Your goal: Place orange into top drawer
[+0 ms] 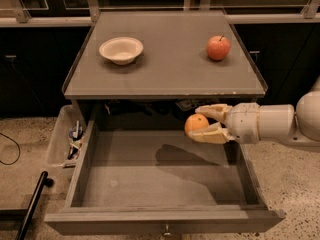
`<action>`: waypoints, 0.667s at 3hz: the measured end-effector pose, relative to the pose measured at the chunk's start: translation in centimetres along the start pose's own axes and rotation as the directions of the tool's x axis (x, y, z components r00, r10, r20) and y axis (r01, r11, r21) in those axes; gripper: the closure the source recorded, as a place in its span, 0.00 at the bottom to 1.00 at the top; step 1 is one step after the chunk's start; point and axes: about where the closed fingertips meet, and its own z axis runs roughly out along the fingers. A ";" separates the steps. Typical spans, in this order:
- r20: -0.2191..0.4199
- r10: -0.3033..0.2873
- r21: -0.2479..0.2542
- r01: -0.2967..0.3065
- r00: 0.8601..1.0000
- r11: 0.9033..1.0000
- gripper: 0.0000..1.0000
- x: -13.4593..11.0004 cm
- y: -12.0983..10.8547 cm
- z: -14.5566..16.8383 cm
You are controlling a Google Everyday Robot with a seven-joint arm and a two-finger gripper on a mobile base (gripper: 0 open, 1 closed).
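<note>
The orange is small, round and orange-yellow. My gripper is shut on it, one cream finger above and one below. The white arm reaches in from the right. The orange hangs above the back right part of the top drawer, which stands pulled open, wide and grey with a flat bare floor. A small knob shows at its front edge. The gripper's shadow lies on the drawer floor below it.
On the grey tabletop stand a white bowl at the left and a red apple at the right. A clear plastic bin of clutter hangs left of the drawer. A black bar lies on the speckled floor at the left.
</note>
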 end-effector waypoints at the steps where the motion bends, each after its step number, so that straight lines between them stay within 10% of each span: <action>1: -0.073 0.061 -0.029 -0.063 0.996 0.998 1.00 4.6 2.0 2.5; 2: -0.143 0.081 -0.073 -0.092 0.986 0.993 1.00 9.1 4.2 4.9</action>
